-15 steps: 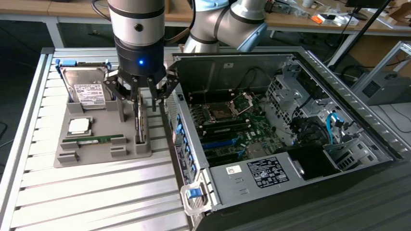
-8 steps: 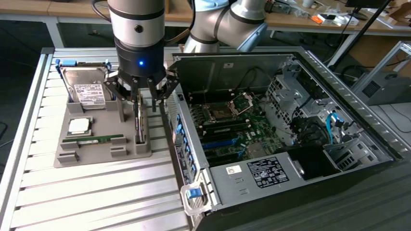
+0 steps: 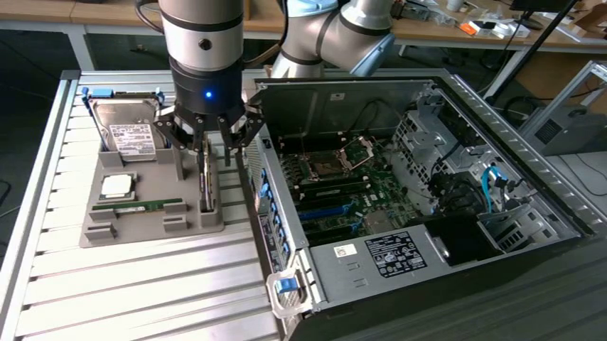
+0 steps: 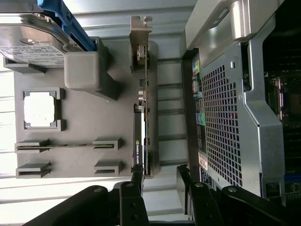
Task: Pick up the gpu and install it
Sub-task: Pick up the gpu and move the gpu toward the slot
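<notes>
Nearest in the exterior view lies the ribbed aluminium worktop [image 3: 133,291]. On it, toward the exterior view's right, stands the open black-and-silver computer case [image 3: 323,99], its green motherboard [image 3: 356,188] exposed. Beside the case, toward the exterior view's left, sits a grey moulded parts tray [image 3: 133,231]. It carries a slim green memory stick [image 3: 138,206] and, behind that, a square silver processor chip [image 3: 116,185].

The gpu [image 3: 207,188], a thin dark card with a silver metal end bracket [image 4: 140,28], stands on edge in the slot along the tray's case-side edge. The black pincer [image 3: 210,149] hangs directly over the card's upper edge, jaws spread apart and gripping nothing. In the wrist view one fingertip [image 4: 136,178] lines up with the card's end. I cannot tell whether it touches.

Farther back in the tray leans a silver hard drive with a white label [image 3: 128,131], and beyond it are cluttered wooden benches [image 3: 474,32].
</notes>
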Tool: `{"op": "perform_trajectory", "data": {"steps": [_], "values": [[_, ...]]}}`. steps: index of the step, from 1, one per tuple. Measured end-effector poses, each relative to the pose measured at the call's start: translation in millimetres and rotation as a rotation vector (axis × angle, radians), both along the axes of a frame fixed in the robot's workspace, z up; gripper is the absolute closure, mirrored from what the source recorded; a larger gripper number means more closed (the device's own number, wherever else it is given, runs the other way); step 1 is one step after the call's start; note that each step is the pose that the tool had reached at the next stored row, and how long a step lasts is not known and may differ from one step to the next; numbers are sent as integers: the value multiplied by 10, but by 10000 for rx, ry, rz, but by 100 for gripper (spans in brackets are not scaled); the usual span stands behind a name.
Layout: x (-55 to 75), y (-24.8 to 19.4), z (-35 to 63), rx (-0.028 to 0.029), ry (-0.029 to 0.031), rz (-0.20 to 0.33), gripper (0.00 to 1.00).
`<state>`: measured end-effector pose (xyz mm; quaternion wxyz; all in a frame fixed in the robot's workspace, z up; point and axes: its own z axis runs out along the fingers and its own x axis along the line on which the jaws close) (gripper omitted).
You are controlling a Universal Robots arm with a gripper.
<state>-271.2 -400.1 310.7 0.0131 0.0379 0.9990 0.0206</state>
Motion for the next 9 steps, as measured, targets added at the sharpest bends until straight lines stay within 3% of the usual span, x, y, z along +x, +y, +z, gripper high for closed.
{"op": "perform_trajectory", "data": {"steps": [9], "values": [[0, 0, -24, 0, 0, 0, 58]]}}
